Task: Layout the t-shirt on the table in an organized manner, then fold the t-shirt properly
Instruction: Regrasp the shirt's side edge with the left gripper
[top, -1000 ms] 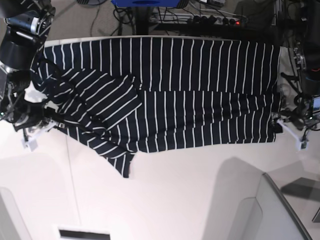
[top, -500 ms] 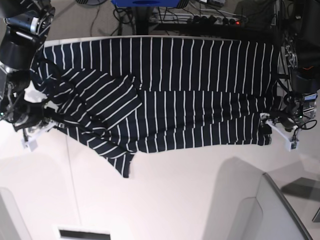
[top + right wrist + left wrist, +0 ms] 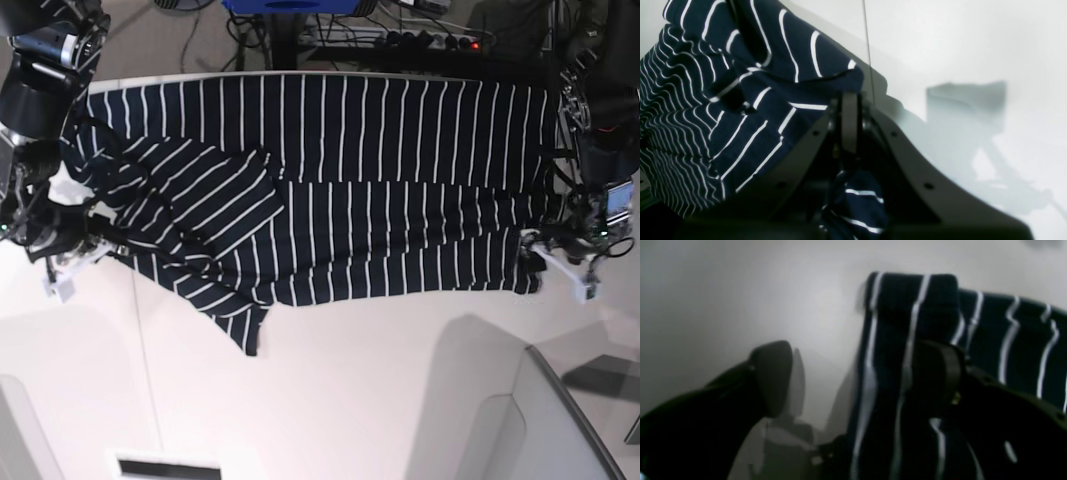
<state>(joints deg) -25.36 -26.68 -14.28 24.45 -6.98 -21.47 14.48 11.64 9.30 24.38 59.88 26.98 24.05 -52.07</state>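
White glossy worktop point(image 3: 330, 400), cables and a power strip point(image 3: 440, 40) behind its far edge. t-shirt point(image 3: 330, 170) lies spread along the far side of the worktop, body mostly flat, with one end bunched and a sleeve flap hanging toward the near side.

right end effector point(image 3: 849, 110) clenched on a fold of the t-shirt at the bunched end; fabric is visible pinched between the closed jaws in the right wrist view. left end effector point(image 3: 853, 380) spread wide at the opposite corner of the shirt: one finger sits on the striped cloth, the other on bare worktop beside the hem. Nothing is gripped by the left.

Risks, as a judgement: the left jaws straddle the hem edge, so closing could catch only the top layer or slip off, leaving that corner behind. If the right arm pulls while the left has no hold, the whole shirt could drag and bunch further. The far edge lies close to the table rim and could slide off.

No readable brands, labels or text anywhere.
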